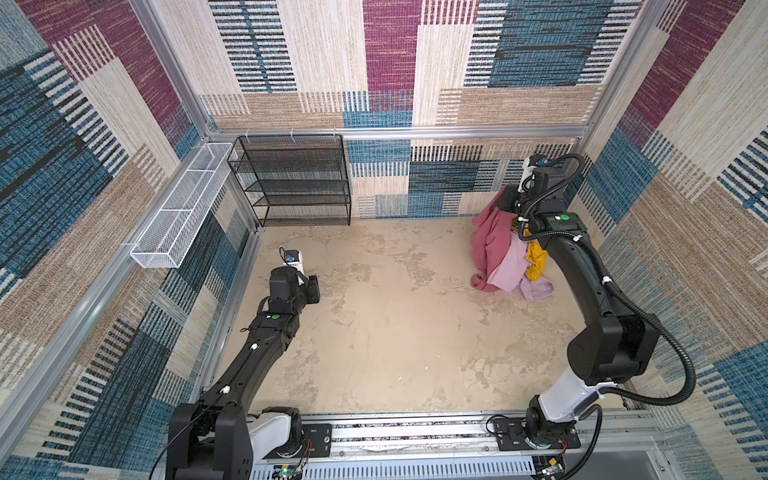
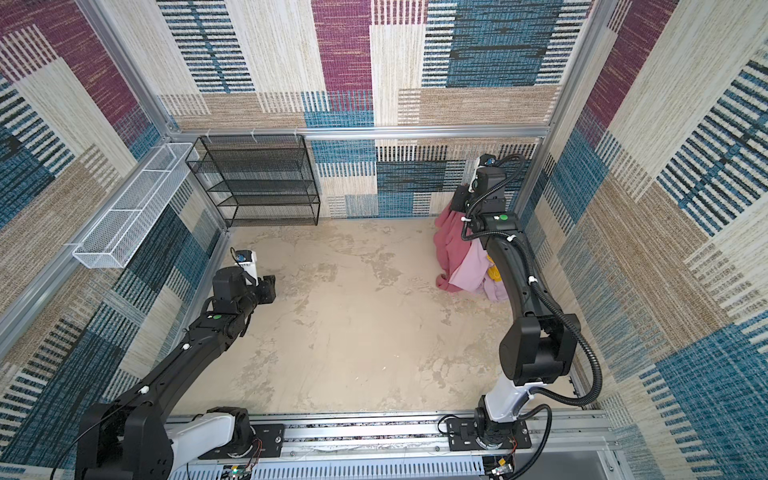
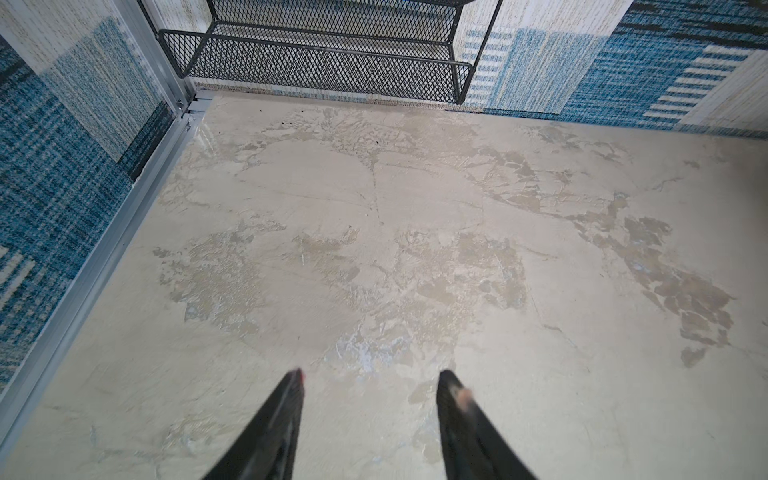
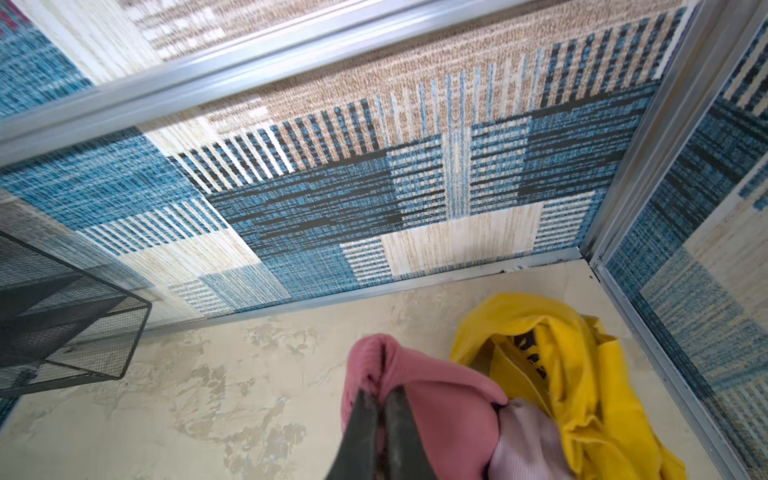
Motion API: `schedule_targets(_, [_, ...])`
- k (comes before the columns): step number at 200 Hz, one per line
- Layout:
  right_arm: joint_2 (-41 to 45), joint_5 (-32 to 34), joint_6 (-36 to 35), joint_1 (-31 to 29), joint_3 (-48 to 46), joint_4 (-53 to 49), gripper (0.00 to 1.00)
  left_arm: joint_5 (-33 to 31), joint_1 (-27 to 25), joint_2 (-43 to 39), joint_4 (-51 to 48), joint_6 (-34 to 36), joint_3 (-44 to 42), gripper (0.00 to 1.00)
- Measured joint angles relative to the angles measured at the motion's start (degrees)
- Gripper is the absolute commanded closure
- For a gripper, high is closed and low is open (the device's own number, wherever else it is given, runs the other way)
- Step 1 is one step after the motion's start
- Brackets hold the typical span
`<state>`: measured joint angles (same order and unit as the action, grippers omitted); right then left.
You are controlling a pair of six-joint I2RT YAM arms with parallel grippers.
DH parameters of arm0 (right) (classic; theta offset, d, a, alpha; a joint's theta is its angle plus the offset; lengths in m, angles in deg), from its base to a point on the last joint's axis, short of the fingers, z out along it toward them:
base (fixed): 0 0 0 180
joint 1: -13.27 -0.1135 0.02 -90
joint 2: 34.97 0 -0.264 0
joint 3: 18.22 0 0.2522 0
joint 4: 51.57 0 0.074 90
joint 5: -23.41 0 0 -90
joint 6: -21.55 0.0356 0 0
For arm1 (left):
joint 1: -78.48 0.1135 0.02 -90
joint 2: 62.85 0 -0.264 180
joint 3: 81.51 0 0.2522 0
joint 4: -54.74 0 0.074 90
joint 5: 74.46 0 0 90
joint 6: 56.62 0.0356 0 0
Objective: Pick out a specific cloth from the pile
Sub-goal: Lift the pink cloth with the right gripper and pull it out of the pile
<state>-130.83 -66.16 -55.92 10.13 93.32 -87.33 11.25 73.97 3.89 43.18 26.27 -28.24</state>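
Note:
My right gripper (image 4: 382, 390) is shut on a fold of the rose-pink cloth (image 4: 440, 411). It holds that fold up near the back right corner in both top views, where the cloth (image 1: 490, 237) (image 2: 451, 245) hangs from the right gripper (image 1: 505, 201) down to the table. The rest of the pile clings beside it: a pale lilac cloth (image 1: 515, 266) (image 4: 528, 440) and a mustard-yellow garment (image 1: 535, 259) (image 4: 582, 374) with a printed label. My left gripper (image 3: 370, 374) (image 1: 312, 289) is open and empty above bare table at the left.
A black mesh shelf rack (image 1: 291, 183) stands against the back wall at the left. A white wire basket (image 1: 183, 208) hangs on the left wall. Carpet-patterned walls with metal rails close in the beige table (image 1: 395, 324); the pile sits close to the right wall.

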Motion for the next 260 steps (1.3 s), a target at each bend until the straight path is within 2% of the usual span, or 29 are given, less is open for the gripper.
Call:
schedule_targets(69, [0.59,-3.91,0.0,0.04,5.75,-0.57,1.0,0.02,0.0,-0.07,0.0,0.0,-0.09,0.45])
schedule_targets(110, [1.86,-8.52,0.04,0.11,8.44,-0.72,1.0,0.04,0.0,-0.33,0.02,-0.02,-0.15,0.46])
schedule_targets(145, [3.43,-13.86,0.22,0.09,10.34,-1.44,1.0,0.15,-0.02,-1.07,0.11,-0.63,-0.31,0.48])
schedule_targets(179, [3.74,-22.43,0.22,0.07,12.94,-1.38,1.0,0.46,-0.61,-1.31,-0.9,-3.26,1.11,0.51])
schedule_targets(221, [4.42,-31.17,0.46,-1.36,12.92,-1.38,1.0,1.53,-6.54,-3.02,-5.18,-9.75,5.64,0.51])
schedule_targets(245, [4.74,-33.51,0.42,-4.13,13.22,-1.38,1.0,-1.27,-12.0,-3.48,-12.09,-11.1,12.5,0.51])
schedule_targets(260, [4.74,-34.27,0.42,-6.16,13.68,-1.4,1.0,-2.67,-13.46,-4.2,-16.26,-11.74,15.69,0.51])
